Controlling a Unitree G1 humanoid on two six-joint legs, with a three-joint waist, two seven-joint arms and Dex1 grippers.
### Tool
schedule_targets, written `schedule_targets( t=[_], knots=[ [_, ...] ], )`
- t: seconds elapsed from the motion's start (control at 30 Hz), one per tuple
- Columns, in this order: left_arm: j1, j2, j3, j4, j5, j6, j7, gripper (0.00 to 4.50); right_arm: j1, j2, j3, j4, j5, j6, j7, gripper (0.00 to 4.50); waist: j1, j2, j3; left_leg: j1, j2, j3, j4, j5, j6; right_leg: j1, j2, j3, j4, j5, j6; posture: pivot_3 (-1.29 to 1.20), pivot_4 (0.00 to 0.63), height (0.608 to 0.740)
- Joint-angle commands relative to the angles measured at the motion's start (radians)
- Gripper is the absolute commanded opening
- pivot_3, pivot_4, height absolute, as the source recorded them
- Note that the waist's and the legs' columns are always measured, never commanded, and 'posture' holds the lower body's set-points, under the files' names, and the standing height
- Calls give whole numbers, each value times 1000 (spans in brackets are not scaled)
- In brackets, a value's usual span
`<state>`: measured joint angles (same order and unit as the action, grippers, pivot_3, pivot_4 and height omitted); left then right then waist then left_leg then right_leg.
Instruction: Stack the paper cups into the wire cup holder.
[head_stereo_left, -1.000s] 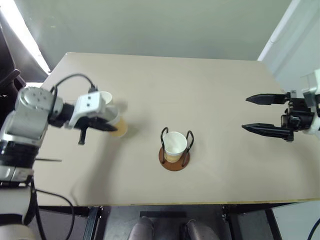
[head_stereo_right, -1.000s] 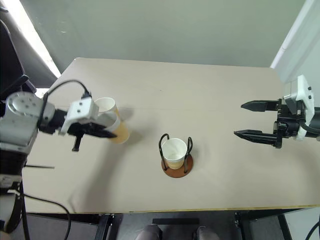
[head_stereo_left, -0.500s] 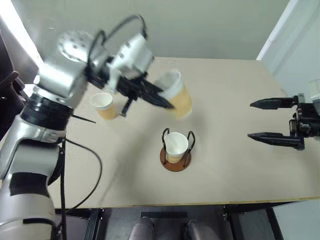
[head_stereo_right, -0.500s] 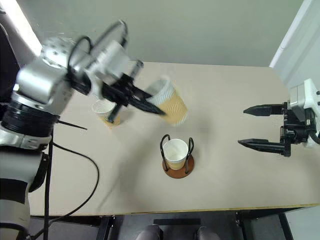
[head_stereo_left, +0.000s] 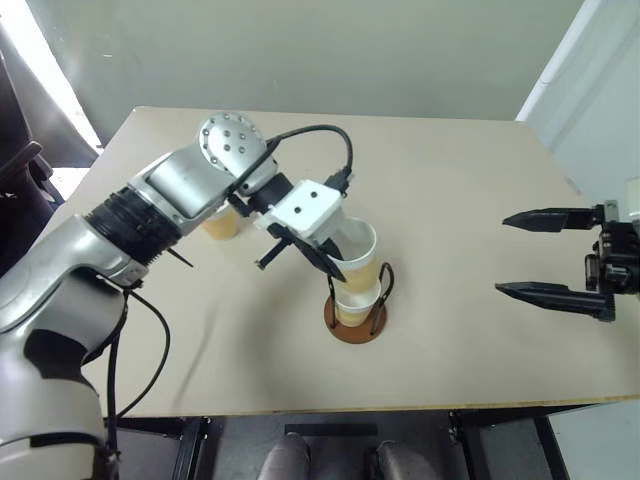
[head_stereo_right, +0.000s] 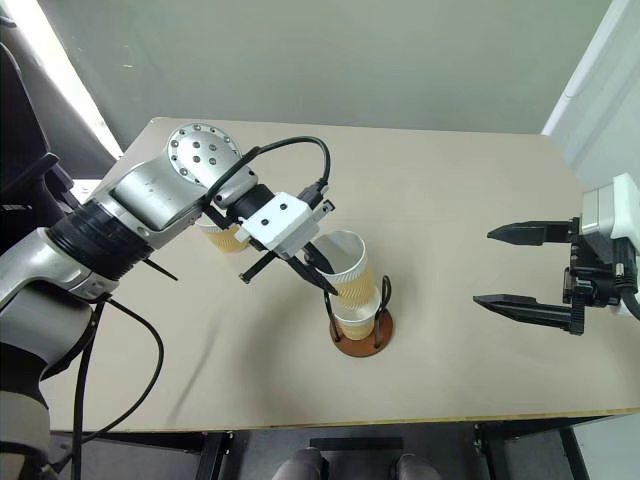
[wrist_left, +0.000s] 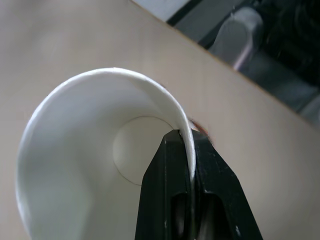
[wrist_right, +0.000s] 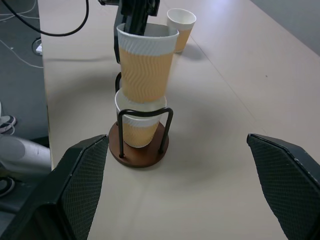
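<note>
Beige and bare but for the task's pieces, the tabletop (head_stereo_left: 460, 200) is carrying the wire cup holder (head_stereo_left: 355, 318) near its front edge, with one paper cup (wrist_right: 136, 131) already sitting inside the black loops on the reddish wooden base. A second cup (head_stereo_left: 356, 258) is being lowered onto it: the left hand (head_stereo_left: 322, 262) is pinching that cup's rim, one black finger inside the white wall and one outside, as the left wrist view is showing, the fingers (wrist_left: 175, 195) closed tight on the paper. A second ago this hand was gripping the cup far out on the left side of the tabletop; half a second ago it was swinging it high above the holder; now the cup's bottom is entering the mouth of the seated cup, as the right wrist view is showing, with most of its tan body still standing above. It is leaning slightly, so the nesting is probably not finished and likely needs only the release to settle. A third cup (head_stereo_left: 220, 222) is waiting upright on the tabletop behind the left arm, well apart from the holder. The right hand (head_stereo_left: 552, 252) is hovering off to the right, its fingers spread wide and holding nothing, having drifted only a little. Two of three cups are thus nearly accounted for.
</note>
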<state>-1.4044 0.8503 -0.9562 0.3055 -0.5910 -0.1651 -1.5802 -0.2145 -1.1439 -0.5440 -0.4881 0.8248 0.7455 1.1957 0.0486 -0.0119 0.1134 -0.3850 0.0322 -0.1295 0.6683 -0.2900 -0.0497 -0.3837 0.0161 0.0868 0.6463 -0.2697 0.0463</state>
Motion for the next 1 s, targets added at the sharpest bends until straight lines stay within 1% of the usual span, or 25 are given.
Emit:
schedule_targets(
  t=[0.03, 0.07, 0.1, 0.17, 0.3, 0.37, 0.4, 0.43, 0.53, 0.6, 0.7, 0.77, 0.83, 0.87, 0.93, 1.0],
  knots=[
    [-42, -16, -6, 13, 9, -37, -34, 44, 5, -5, -47, -34, 24, -1, -21, 4500, 0, 0, 0, -1, -1, 0, 0, 0, 0, 0, 0, 0, 0, 0, 1, 0, 150, 740],
    [-45, -18, -11, 12, 8, -38, -34, 44, 8, -4, -45, -35, 24, -3, -25, 4500, 0, 0, 0, -2, -1, 0, 1, 0, 1, -1, -1, 0, -1, 0, 1, 0, 150, 740],
    [-49, -18, -16, 6, 3, -36, -34, 222, 9, -3, -44, -36, 25, -5, -30, 4500, 0, 0, 0, -3, -1, 1, 1, -1, 1, -1, -1, 0, -1, 0, 2, 0, 150, 740],
    [-58, -19, -25, -5, -8, -32, -34, 719, 9, -3, -41, -35, 25, -8, -37, 4500, 0, 0, 0, -3, -1, 1, 2, -1, 1, -1, -2, 0, -2, -1, 3, 0, 150, 740],
    [-62, -20, -30, -5, -10, -37, -34, 2140, 2, -5, -26, -30, 23, -15, -47, 4500, 1, 0, 0, -4, -2, 1, 1, -1, 2, -1, -3, 0, -2, -1, 4, 0, 150, 740],
    [-57, -40, 0, 18, 13, -43, -34, 2825, -4, -6, -19, -25, 22, -19, -50, 4500, 1, 0, 0, -4, -2, 1, 2, -1, 2, -1, -3, 0, -2, -1, 4, 0, 150, 740],
    [-54, -57, 27, 38, 30, -41, -34, 2825, -6, -7, -17, -21, 21, -22, -49, 4500, 2, 0, 0, -4, -2, 1, 2, -1, 2, -1, -3, 0, -2, -1, 4, 0, 150, 740],
    [-53, -94, 83, 85, 61, -32, -32, 2825, -11, -8, -11, -15, 19, -27, -47, 4500, 3, 0, 0, -4, -2, 1, 2, -1, 2, -1, -3, 0, -2, -1, 4, 0, 150, 740],
    [-82, -172, 226, 246, 145, 23, 48, 2825, -31, -10, 16, 16, 7, -50, -35, 4500, 5, 0, 0, -6, -2, 1, 6, -2, 3, -1, -3, 0, -1, -1, 6, 0, 150, 740],
    [-92, -167, 312, 342, 191, 51, 90, 2825, -55, -10, 48, 42, -4, -71, -27, 4500, 0, 1, 0, -6, -2, 1, 9, -2, 4, -1, -3, 0, -1, 0, 6, 0, 150, 740],
    [-69, -104, 406, 424, 266, 85, 102, 2825, -92, -9, 94, 78, -17, -97, -12, 4500, -18, 4, -1, -6, -2, 3, 8, -2, 4, -2, -2, 1, -1, 0, 6, 0, 150, 740],
    [-26, -9, 447, 490, 339, 96, 113, 2825, -121, -5, 130, 102, -25, -115, 0, 4500, -25, 6, -1, -6, -2, 3, 7, -2, 4, -3, -2, 2, 0, 0, 6, 0, 150, 740],
    [44, 104, 450, 556, 450, 71, 140, 2825, -151, 1, 169, 126, -36, -131, 14, 4500, -34, 8, -3, -6, -2, 4, 5, -2, 4, -6, -1, 3, -1, 0, 6, 0, 150, 740],
    [78, 144, 447, 580, 505, 51, 156, 2825, -162, 4, 185, 136, -41, -137, 20, 4500, -38, 9, -3, -6, -1, 4, 4, -2, 3, -7, -1, 5, -1, 0, 6, 0, 150, 740],
    [119, 183, 457, 608, 573, 27, 172, 2825, -178, 7, 205, 153, -49, -148, 31, 4500, -38, 8, -2, -5, -2, 4, 1, -2, 3, -9, 0, 7, 0, -1, 6, 0, 150, 740],
    [142, 207, 464, 661, 651, 8, 233, 2825, -213, 15, 243, 179, -62, -161, 42, 4500, -25, 5, -2, -7, -2, 3, 0, -1, 2, -11, -1, 7, 0, -1, 6, 0, 150, 740]
  ],
)
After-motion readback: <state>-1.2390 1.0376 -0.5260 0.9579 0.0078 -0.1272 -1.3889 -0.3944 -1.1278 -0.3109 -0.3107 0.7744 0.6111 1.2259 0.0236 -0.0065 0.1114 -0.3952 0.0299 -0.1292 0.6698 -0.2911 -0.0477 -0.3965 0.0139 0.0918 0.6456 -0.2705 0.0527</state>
